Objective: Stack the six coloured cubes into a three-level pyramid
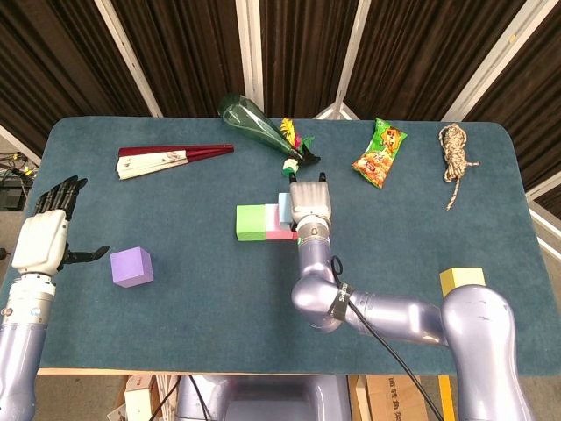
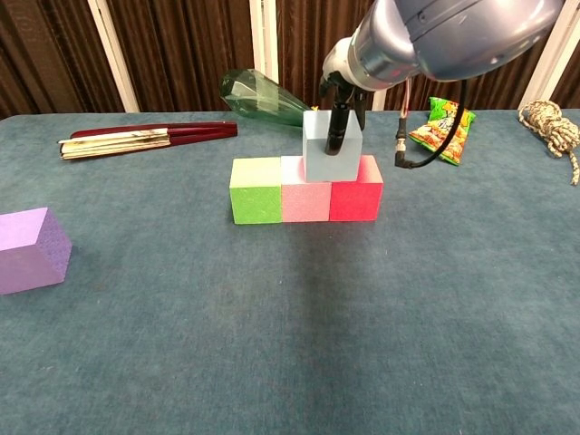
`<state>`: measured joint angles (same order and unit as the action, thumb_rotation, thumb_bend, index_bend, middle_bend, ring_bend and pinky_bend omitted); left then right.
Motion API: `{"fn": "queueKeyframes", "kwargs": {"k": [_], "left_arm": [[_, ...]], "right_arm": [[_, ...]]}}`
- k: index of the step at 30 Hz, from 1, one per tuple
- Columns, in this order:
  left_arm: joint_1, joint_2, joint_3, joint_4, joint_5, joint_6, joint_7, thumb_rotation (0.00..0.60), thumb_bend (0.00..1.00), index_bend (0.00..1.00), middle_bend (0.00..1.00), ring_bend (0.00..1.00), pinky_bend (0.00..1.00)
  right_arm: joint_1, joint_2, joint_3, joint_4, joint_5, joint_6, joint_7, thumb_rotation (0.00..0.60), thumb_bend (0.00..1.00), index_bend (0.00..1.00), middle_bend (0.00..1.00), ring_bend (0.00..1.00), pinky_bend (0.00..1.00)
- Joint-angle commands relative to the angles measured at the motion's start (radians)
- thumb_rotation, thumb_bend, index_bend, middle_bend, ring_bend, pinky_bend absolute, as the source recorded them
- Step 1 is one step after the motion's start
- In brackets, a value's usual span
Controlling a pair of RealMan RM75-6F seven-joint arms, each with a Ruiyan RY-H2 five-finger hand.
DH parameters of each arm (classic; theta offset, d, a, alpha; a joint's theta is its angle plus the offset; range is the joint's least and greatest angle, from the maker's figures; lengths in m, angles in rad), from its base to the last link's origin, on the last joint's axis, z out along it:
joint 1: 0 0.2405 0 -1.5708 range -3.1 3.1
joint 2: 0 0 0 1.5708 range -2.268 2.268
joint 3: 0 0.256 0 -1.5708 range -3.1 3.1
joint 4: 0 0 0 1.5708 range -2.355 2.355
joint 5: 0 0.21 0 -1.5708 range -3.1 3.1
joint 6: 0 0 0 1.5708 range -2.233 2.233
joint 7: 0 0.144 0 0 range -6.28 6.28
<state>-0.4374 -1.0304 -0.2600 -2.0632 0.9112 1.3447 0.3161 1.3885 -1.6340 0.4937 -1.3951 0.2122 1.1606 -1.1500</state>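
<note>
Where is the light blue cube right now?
In the chest view, the light blue cube sits centre-table in the right hand, over the seam between the pink cube and red cube of the bottom row.

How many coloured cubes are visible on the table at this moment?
6: green cube, pink cube and red cube in a row; light blue cube above them in the right hand; purple cube front-left; yellow cube front-right.

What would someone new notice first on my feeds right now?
Mid-table, the right hand holds a pale blue cube on a row of green, pink and red cubes. A purple cube sits apart near the open left hand, a yellow one at the right edge.
</note>
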Motion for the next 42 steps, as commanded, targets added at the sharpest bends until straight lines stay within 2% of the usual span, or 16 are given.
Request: {"fn": "queueKeyframes", "kwargs": {"k": [1,14,42], "left_arm": [[-0.001,-0.001,0.001,0.0,-0.001,-0.001,0.001,0.6,0.05,0.0,0.0,0.0,0.0],[-0.003,-0.003,0.002,0.003,-0.003,0.001,0.003,0.6,0.05,0.0,0.0,0.0,0.0],[-0.004,-0.004,0.006,0.0,-0.003,0.0,0.003,0.6,0.05,0.0,0.0,0.0,0.0]], "right_arm": [[-0.004,-0.001,0.001,0.002,0.004,0.0,-0.007,0.6,0.31,0.05,0.42,0.37,0.0],[-0.01,0.006,0.026,-0.006,-0.001,-0.004,-0.025,0.6,0.31,0.05,0.42,0.37,0.0],[-0.031,0.01,0.02,-0.012,0.005,-0.022,-0.054,0.6,0.31,0.05,0.42,0.37,0.0]]}}
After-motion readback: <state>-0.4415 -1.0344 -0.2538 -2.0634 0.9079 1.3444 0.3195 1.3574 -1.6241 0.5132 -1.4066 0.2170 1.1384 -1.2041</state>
